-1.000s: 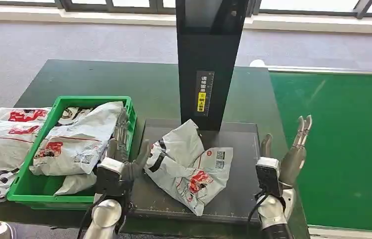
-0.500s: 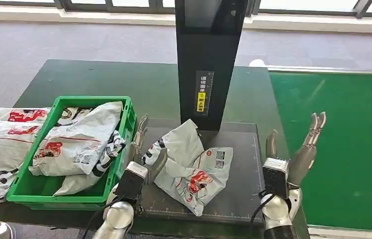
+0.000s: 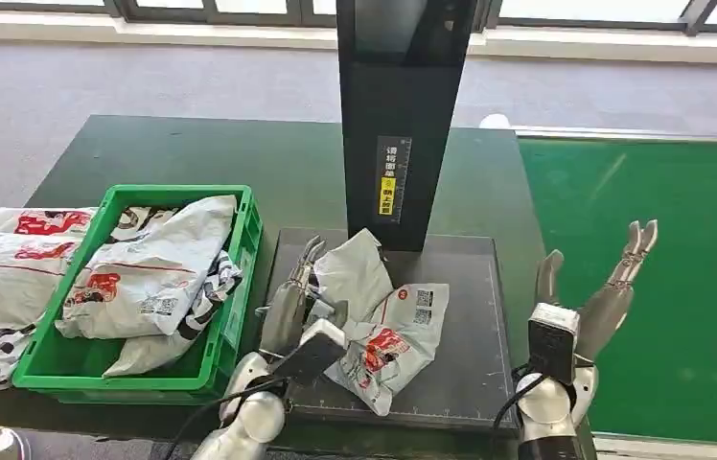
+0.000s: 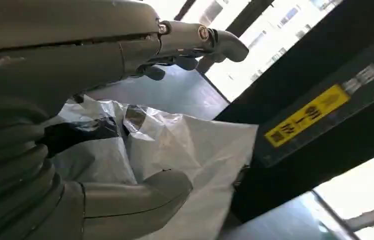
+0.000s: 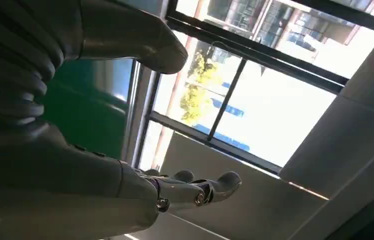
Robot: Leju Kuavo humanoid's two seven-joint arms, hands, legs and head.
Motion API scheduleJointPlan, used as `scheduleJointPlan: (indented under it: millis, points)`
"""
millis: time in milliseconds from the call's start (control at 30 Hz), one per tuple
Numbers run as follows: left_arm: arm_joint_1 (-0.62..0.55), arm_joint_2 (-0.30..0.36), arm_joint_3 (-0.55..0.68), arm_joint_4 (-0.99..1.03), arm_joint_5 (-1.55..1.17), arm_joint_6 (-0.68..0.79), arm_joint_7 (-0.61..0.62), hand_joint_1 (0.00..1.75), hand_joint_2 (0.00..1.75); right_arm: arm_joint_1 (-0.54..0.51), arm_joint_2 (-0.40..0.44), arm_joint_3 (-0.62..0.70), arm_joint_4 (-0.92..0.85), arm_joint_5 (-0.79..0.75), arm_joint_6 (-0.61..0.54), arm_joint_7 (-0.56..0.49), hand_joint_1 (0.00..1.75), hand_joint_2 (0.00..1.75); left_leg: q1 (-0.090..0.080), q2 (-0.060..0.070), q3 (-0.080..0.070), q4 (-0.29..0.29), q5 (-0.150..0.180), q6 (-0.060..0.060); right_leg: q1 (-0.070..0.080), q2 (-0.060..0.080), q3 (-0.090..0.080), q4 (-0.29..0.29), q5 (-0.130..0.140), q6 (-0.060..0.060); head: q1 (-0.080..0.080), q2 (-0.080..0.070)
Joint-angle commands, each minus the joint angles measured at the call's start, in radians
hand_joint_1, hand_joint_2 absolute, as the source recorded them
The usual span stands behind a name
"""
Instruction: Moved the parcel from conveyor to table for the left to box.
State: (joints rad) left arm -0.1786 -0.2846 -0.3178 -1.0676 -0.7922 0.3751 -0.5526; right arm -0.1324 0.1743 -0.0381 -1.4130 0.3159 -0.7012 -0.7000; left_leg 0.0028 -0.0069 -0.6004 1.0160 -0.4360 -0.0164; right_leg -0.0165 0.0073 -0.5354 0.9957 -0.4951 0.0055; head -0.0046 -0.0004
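Note:
A crumpled white parcel [image 3: 383, 321] with red print and a label lies on the dark scale plate [image 3: 474, 369] in front of the black scanner post. My left hand [image 3: 295, 311] is over the parcel's left side, fingers spread apart, holding nothing that I can see. The left wrist view shows the same parcel [image 4: 185, 145] lying between the thumb and the fingers [image 4: 195, 40]. My right hand [image 3: 589, 307] stands at the plate's right edge beside the green conveyor belt [image 3: 661, 278], fingers apart and pointing up, empty.
A green crate [image 3: 240, 235] with several white parcels stands left of the plate. More parcels [image 3: 0, 278] lie outside it at the far left. The black scanner post [image 3: 398, 125] rises behind the plate on the dark green table [image 3: 192, 153].
My left hand has moved right from the crate's edge onto the parcel's left side. My right hand has drifted right, toward the conveyor. The parcel has not moved.

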Motion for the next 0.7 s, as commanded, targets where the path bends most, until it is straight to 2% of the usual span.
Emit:
scheduleJointPlan:
  millis: [33, 300, 500, 700]
  points:
    - [-0.222, -0.064, -0.076, 0.469, -0.138, 0.122, 0.132, 0.00, 1.75, -0.028, 0.014, -0.067, 0.030, -0.001, 0.003, 0.002, 0.00, 1.75, 0.000, -0.004, 0.000, -0.002, 0.002, 0.001, 0.000, -0.005, 0.003, -0.002, 0.000, 0.000, 0.000, 0.000]
    - [-0.226, -0.064, -0.079, 0.479, -0.139, 0.121, 0.138, 0.00, 1.75, -0.027, 0.015, -0.069, 0.029, -0.001, 0.003, 0.002, 0.00, 1.75, 0.000, -0.002, 0.001, -0.001, 0.000, 0.000, 0.000, -0.002, 0.004, -0.002, 0.001, 0.000, 0.000, 0.000]
    - [-0.246, -0.064, -0.116, 0.530, -0.161, 0.108, 0.192, 0.00, 1.75, -0.025, 0.016, -0.069, 0.024, -0.011, 0.003, 0.002, 0.00, 1.75, 0.000, -0.002, 0.001, -0.002, 0.001, 0.000, 0.000, -0.003, 0.004, -0.002, 0.001, 0.000, 0.000, 0.000]
    - [-0.273, -0.064, -0.168, 0.618, -0.255, 0.063, 0.315, 0.00, 1.75, -0.027, 0.013, -0.069, 0.029, -0.024, 0.003, 0.002, 0.00, 1.75, 0.000, -0.001, 0.000, 0.000, 0.000, 0.000, 0.000, -0.002, 0.003, -0.001, 0.001, 0.000, 0.000, 0.000]
